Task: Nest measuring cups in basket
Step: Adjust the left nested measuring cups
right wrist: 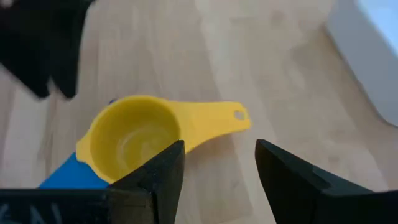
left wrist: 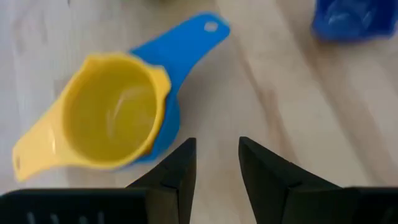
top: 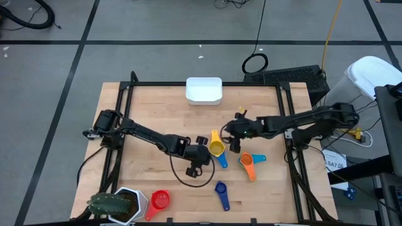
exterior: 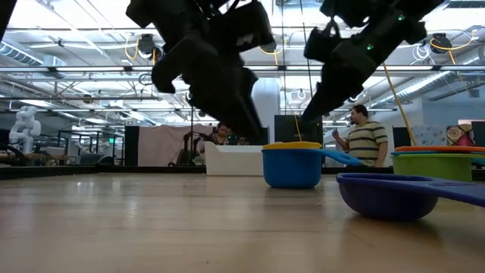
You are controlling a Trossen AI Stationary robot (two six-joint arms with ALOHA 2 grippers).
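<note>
On the pale wooden table [top: 157, 107], the yellow plastic measuring cup [top: 216, 147] sits nested in a blue one [top: 222, 159]; left gripper [left wrist: 217, 163] and right gripper [right wrist: 219, 163] flank it, fingers apart, empty. A warehouse-like room lies behind.

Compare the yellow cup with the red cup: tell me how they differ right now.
The yellow cup sits nested inside a blue cup mid-table; the red cup lies alone on the wood near the front edge. The yellow cup lies between the left gripper and right gripper; the red cup has no gripper near, only the potted plant beside it. Both stand mouth-up, outside the basket.
</note>
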